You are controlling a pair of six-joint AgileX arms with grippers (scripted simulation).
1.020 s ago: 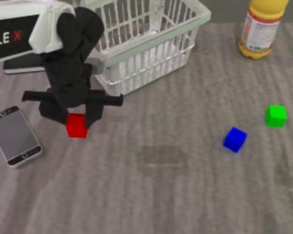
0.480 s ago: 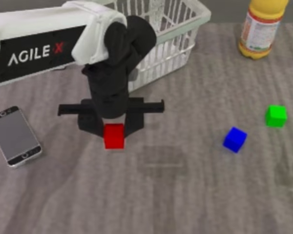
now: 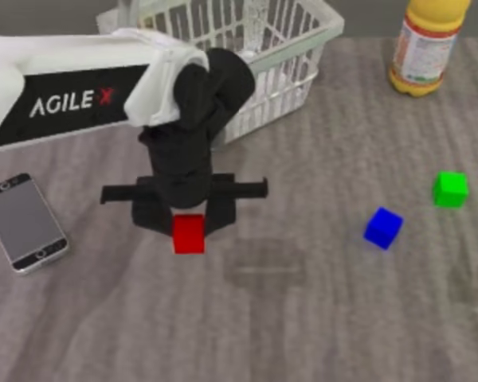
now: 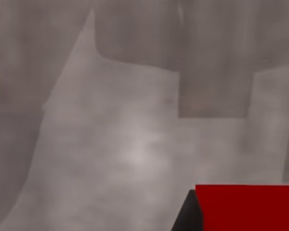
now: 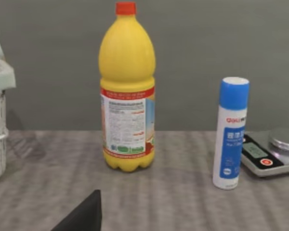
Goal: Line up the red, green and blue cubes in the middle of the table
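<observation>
Currently the left hand (image 3: 188,231), closed on the red cube (image 3: 188,233), sits right of the phone (image 3: 24,222); lower it vertically, release only once the cube rests flat on the table (image 3: 319,318), left of the blue cube (image 3: 382,228).

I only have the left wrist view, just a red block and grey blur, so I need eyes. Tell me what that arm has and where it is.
Observer: The top view shows the left arm with its jaws shut on the red cube, a little left of the table's middle, in front of a white basket.
Operator: Give me the other two cubes.
Observer: The blue cube and the green cube sit apart on the right side, blue nearer the middle.
Operator: Name anything near my arm.
Observer: A phone lies flat at the left edge, apart from the arm.
</observation>
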